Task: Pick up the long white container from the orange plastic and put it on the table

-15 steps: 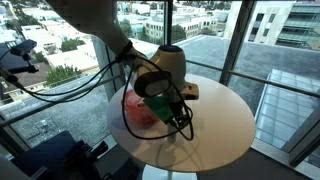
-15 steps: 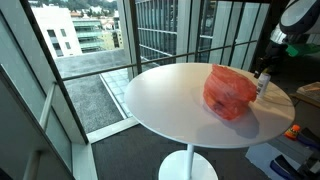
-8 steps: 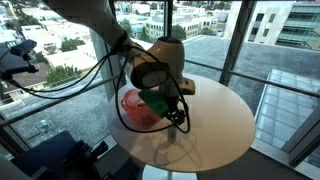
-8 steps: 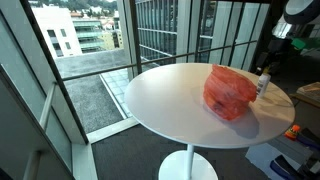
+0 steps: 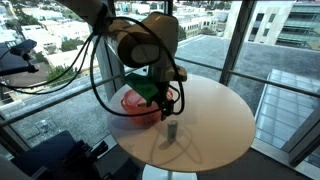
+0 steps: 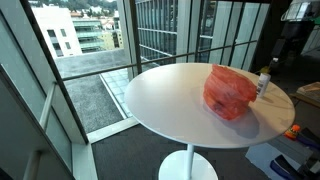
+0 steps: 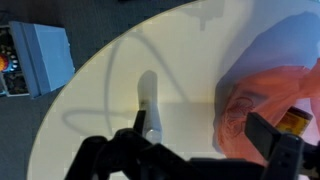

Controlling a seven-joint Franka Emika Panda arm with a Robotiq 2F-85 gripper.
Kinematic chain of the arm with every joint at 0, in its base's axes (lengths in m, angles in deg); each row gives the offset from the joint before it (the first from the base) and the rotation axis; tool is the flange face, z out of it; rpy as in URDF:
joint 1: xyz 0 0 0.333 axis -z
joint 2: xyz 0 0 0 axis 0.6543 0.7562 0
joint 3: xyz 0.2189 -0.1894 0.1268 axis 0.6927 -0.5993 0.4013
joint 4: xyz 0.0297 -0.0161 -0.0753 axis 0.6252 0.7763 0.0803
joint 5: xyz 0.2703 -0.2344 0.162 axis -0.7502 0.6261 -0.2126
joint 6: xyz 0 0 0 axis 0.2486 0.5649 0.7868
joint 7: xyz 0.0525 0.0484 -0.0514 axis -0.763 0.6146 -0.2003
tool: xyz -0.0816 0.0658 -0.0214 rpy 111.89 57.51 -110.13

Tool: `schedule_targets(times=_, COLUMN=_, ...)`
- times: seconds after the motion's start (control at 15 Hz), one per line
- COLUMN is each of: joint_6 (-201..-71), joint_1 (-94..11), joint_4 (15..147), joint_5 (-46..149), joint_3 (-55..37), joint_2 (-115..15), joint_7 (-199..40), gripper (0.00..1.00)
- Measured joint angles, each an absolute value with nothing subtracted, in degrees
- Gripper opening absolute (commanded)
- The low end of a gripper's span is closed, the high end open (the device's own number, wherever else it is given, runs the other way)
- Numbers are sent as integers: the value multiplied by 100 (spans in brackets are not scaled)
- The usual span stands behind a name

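Note:
The long white container (image 5: 172, 130) stands upright on the table (image 5: 215, 125), just beside the orange plastic bag (image 5: 138, 103). It also shows in an exterior view (image 6: 264, 83) next to the bag (image 6: 230, 90). My gripper (image 5: 168, 104) hangs above the container, open and empty, and it is also in an exterior view (image 6: 281, 58). In the wrist view the container (image 7: 150, 103) lies below my gripper (image 7: 203, 128), close to the left finger (image 7: 138, 124). The bag (image 7: 278, 85) is under the right finger.
A small yellow-brown item (image 7: 295, 121) lies in the bag. A grey-blue box (image 7: 40, 55) sits on the floor past the table edge (image 7: 70, 90). Tall glass windows (image 6: 150, 35) surround the table. Bare tabletop (image 6: 165, 100) extends beyond the bag.
My gripper has let go of the container and risen above it. The container stays standing on the table beside the bag.

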State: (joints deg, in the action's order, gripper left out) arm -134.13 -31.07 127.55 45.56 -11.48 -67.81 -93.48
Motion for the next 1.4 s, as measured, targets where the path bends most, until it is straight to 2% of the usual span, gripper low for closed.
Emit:
schedule_targets(times=0.47, joint_6=-12260, joint_1=-3278, joint_4=12804, joint_5=4978, joint_3=-1103, joint_2=-7709, joint_7=-9001, gripper=100)
schedule_targets(times=1.4, joint_6=-12207, joint_1=-3527, joint_4=12858, joint_5=5043, joint_3=-837, joint_2=-8238, joint_7=-8331, gripper=100)
